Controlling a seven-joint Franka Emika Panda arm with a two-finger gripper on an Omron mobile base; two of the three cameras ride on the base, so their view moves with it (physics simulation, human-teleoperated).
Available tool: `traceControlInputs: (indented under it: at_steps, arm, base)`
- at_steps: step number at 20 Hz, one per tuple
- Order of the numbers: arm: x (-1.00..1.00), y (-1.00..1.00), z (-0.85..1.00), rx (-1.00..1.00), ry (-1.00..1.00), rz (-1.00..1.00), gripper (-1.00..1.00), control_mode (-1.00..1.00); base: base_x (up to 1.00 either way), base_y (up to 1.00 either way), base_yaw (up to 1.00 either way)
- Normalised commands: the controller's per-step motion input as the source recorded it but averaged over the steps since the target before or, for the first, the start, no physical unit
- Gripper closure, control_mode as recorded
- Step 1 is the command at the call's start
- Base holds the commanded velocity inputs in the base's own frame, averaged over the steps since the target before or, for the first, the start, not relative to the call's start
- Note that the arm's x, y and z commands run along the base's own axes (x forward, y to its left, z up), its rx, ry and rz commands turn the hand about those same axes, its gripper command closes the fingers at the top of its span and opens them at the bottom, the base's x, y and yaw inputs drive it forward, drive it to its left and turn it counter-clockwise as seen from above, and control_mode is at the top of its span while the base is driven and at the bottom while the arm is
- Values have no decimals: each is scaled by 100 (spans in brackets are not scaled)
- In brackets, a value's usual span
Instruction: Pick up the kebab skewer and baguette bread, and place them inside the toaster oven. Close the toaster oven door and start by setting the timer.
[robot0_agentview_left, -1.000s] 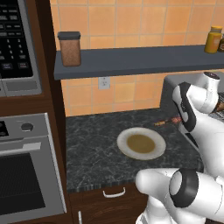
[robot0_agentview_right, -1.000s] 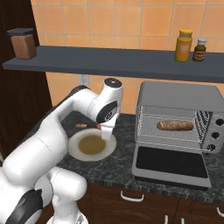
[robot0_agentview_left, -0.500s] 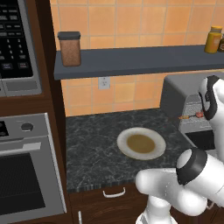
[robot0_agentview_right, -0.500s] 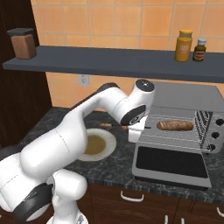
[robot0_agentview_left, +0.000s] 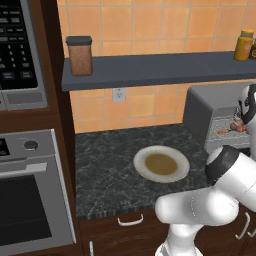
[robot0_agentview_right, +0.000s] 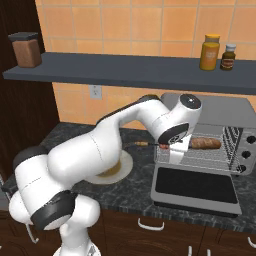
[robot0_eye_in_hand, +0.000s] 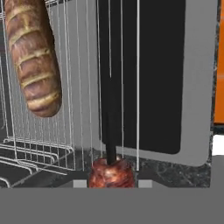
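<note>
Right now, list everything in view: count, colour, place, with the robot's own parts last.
toaster oven: one, grey, right end of the counter.
toaster oven door: one, dark glass, dropped open.
baguette bread: one, golden brown, on the oven's wire rack.
kebab skewer: one, tan stick with reddish meat, held at the oven mouth.
plate: one, white with a brown middle, on the dark counter.
jar: one, brown with dark lid, left end of the shelf.
bottles: two, yellow and dark brown, right end of the shelf.
outlet: one, white, tiled wall.
pincer: one, shut on the skewer.
</note>
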Motion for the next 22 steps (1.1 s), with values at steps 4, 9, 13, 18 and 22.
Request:
traceControlInputs:
  at_steps: [4, 9, 13, 18, 22]
  arm:
    - [19, -39, -26, -7, -13, -4, 100, -100]
    - [28, -44, -11, -5, -9, 0, 100, -100]
    - [66, -41, -15, -1, 0, 0, 100, -100]
    - [24, -51, -27, 0, -3, 0, 100, -100]
    - [29, -12, -24, 0, -3, 0, 100, -100]
  base:
    - [0, 0, 0]
    - [0, 0, 0]
    - [0, 0, 0]
    - [0, 0, 0]
    - [0, 0, 0]
